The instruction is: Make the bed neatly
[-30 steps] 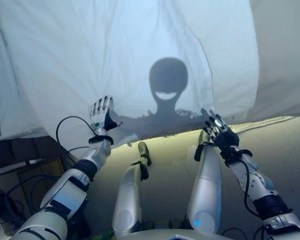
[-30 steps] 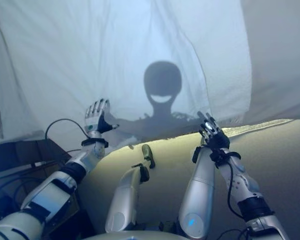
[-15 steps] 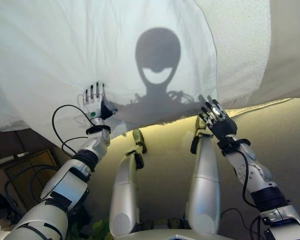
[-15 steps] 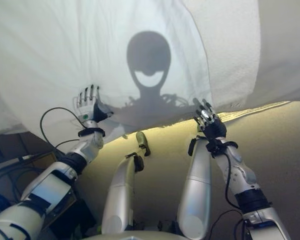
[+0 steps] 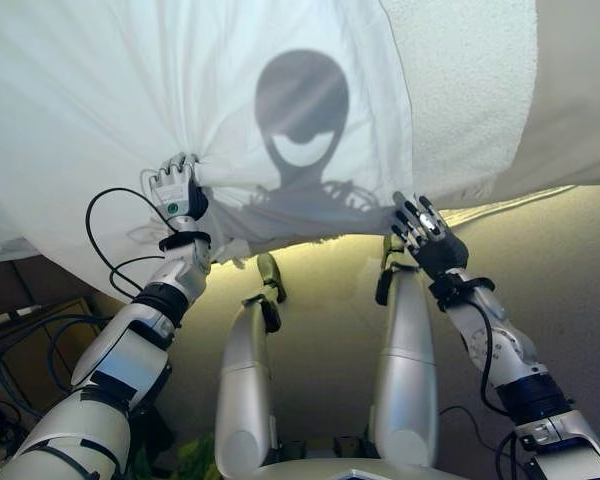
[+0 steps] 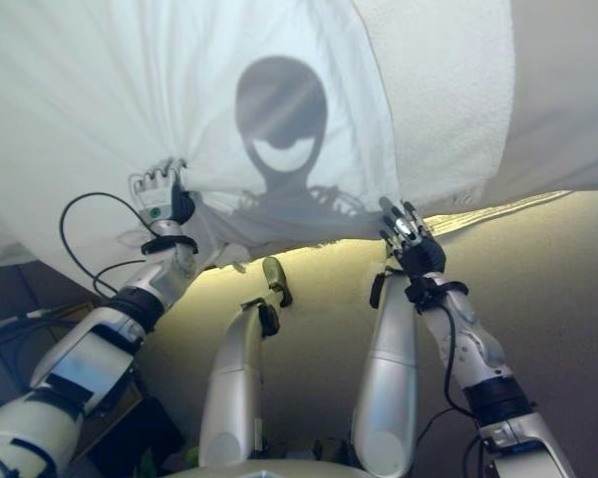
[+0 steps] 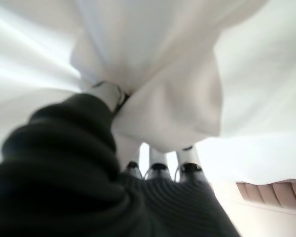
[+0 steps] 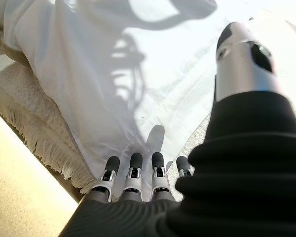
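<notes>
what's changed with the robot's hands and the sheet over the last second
The left hand reached further onto the white sheet and went from flat, straight fingers to curled ones, bunching a fold of cloth in its grip. The right hand stayed open at the sheet's near edge, holding nothing. The fringed blanket beneath looks unchanged. The camera view shifted too.

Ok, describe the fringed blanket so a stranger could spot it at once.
Start from the white sheet covering most of the bed. Along its right side, beyond the seam, lies the fringed blanket, above the right hand. Unlike the smooth sheet, it is nubbly, with a fringe along its lower edge.
</notes>
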{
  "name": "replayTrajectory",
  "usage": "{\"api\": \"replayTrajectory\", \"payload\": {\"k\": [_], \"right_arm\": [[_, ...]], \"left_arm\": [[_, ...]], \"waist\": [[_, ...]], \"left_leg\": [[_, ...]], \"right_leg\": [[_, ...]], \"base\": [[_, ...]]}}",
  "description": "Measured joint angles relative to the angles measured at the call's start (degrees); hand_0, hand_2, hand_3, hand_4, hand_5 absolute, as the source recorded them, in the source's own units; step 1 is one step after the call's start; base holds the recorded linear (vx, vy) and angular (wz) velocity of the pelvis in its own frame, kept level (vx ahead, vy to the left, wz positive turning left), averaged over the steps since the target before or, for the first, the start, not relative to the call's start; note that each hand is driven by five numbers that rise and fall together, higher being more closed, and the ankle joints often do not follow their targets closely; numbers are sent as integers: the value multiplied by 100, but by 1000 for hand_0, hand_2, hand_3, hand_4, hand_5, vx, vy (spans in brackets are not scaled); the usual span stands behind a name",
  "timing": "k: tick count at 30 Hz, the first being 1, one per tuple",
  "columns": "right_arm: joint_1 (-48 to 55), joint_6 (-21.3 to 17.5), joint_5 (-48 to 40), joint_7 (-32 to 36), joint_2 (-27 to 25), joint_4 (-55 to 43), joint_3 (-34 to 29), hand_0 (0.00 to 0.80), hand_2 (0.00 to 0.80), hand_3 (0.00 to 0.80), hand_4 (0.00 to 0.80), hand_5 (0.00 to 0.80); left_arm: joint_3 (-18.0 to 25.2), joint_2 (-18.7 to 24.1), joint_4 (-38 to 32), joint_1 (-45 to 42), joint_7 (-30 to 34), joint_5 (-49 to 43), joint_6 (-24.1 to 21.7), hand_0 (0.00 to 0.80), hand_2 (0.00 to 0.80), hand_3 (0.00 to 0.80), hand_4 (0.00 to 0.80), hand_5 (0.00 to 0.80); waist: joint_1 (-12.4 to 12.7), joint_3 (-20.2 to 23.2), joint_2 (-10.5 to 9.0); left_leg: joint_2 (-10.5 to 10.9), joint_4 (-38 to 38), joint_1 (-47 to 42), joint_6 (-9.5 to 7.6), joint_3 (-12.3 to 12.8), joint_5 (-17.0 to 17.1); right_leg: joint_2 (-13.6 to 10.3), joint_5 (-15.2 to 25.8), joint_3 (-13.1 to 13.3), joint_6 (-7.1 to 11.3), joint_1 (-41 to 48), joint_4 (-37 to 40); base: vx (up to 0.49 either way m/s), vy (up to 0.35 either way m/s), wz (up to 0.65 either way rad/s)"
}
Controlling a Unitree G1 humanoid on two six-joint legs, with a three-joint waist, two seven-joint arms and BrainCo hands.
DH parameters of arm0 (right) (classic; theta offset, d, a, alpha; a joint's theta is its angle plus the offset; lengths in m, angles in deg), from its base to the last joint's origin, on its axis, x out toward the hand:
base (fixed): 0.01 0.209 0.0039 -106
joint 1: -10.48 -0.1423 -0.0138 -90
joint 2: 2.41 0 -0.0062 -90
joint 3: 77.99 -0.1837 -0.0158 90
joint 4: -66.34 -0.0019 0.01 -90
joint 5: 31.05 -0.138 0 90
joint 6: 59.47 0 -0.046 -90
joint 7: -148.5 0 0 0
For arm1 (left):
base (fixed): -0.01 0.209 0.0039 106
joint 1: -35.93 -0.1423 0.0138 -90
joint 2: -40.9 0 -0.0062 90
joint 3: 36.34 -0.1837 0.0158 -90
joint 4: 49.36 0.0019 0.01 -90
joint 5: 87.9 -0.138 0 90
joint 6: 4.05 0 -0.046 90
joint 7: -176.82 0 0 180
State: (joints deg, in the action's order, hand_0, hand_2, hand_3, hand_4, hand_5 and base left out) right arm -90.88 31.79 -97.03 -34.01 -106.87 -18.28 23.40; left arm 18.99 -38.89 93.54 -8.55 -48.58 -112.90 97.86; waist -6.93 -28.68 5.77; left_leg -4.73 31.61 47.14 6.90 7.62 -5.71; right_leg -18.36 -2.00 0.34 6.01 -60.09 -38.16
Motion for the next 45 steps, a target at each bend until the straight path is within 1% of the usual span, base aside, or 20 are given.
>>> {"api": "replayTrajectory", "payload": {"k": [3,8,10,11,12,14,15,19,20,23,26,28,32,38,40,43,45], "right_arm": [[23,0,-1,17,36,1,2,0,0,0,0,0],[210,4,-2,146,23,7,-25,0,0,0,0,0],[326,18,-3,244,13,39,-30,0,0,0,0,0],[387,33,-4,302,5,50,-44,0,0,0,0,0],[471,44,-4,350,12,70,-72,0,0,0,0,0],[622,122,-4,464,-30,64,-179,0,0,0,0,0],[662,158,-3,501,-69,67,-212,0,0,0,0,0],[788,323,6,589,-186,124,-428,0,0,0,0,0],[818,361,8,606,-210,147,-504,0,0,0,0,0],[915,446,34,697,-281,193,-655,0,0,0,0,0],[991,571,121,701,-414,223,-647,0,0,0,0,0],[1018,587,132,699,-437,283,-651,0,0,0,0,0],[1043,661,132,634,-442,336,-656,0,0,0,0,0],[1068,761,130,579,-549,358,-974,0,0,0,0,0],[1075,816,132,613,-612,396,-1061,0,0,0,0,0],[1094,915,240,807,-631,416,-1095,0,0,0,0,0],[1117,975,295,876,-612,444,-1079,0,0,0,0,0]], "left_arm": [[-6,-7,17,-75,62,1,-21,800,800,800,800,800],[2,-34,39,-432,277,-4,-171,800,800,800,800,800],[-1,-38,75,-575,344,-14,-245,800,800,800,800,800],[8,-32,60,-679,406,-22,-277,800,800,800,800,800],[6,-35,94,-802,471,-43,-312,800,800,800,800,800],[-9,-36,189,-1031,564,-189,-400,800,800,800,800,800],[-4,-30,216,-1142,600,-221,-402,800,800,800,800,800],[18,-18,280,-1480,759,-280,-625,800,800,800,800,800],[18,-18,282,-1580,787,-363,-668,800,800,800,800,800],[18,-21,281,-1844,838,-470,-743,800,800,800,800,800],[43,-21,280,-2036,886,-459,-795,800,800,800,800,800],[61,-21,281,-2089,942,-451,-854,800,800,800,800,800],[119,-52,261,-2165,1003,-484,-901,800,800,800,800,800],[237,-105,254,-2269,992,-979,-719,800,800,800,800,800],[236,-105,259,-2311,1008,-1084,-697,800,800,800,800,800],[237,-94,266,-2388,1055,-1133,-697,800,800,800,800,800],[238,-84,267,-2463,1061,-1130,-724,800,800,800,800,800]], "waist": [[2,-8,-23],[-16,-1,-36],[-18,9,-50],[-23,9,-49],[-2,11,-50],[-7,22,-33],[-7,66,18],[20,178,176],[22,239,235],[39,463,444],[64,593,599],[65,681,659],[65,718,677],[72,747,685],[71,750,690],[76,762,689],[86,861,727]], "left_leg": [[5,-44,-182,-12,4,-7],[78,-370,-852,-33,27,8],[120,-514,-1116,-18,43,45],[149,-582,-1286,-52,46,35],[157,-711,-1493,-52,82,46],[265,-949,-1900,-45,148,133],[303,-1011,-1991,-51,162,134],[459,-1220,-2334,-106,178,175],[500,-1254,-2389,-116,186,179],[604,-1377,-2500,-168,230,214],[635,-1447,-2675,-184,341,227],[652,-1450,-2688,-183,340,227],[653,-1493,-2743,-148,332,247],[574,-1608,-2786,-73,342,299],[580,-1652,-2895,-73,370,300],[594,-1714,-3166,-74,484,299],[618,-1728,-3212,-75,488,298]], "right_leg": [[-4,-11,-3,23,181,37],[-67,-37,-37,65,779,215],[-139,-56,-94,88,1007,257],[-178,-76,-135,94,1158,302],[-223,-74,-166,111,1332,345],[-402,-101,-205,120,1581,327],[-491,-136,-265,156,1641,333],[-729,-188,-388,188,1924,289],[-808,-213,-418,211,1979,290],[-935,-274,-416,277,2039,280],[-1022,-356,-412,309,2148,207],[-1063,-441,-418,303,2133,106],[-1091,-590,-404,266,2075,-99],[-1075,-680,-481,189,2019,-221],[-1096,-683,-524,187,2106,-218],[-1177,-735,-564,227,2351,-208],[-1212,-778,-565,248,2400,-221]], "base": [[8,1,-1],[40,23,-3],[29,58,4],[20,76,-1],[18,82,0],[102,96,3],[107,118,8],[89,127,15],[71,122,15],[64,106,14],[18,80,7],[-4,47,9],[-12,0,3],[27,14,-1],[109,72,-4],[117,72,0],[104,68,5]]}}
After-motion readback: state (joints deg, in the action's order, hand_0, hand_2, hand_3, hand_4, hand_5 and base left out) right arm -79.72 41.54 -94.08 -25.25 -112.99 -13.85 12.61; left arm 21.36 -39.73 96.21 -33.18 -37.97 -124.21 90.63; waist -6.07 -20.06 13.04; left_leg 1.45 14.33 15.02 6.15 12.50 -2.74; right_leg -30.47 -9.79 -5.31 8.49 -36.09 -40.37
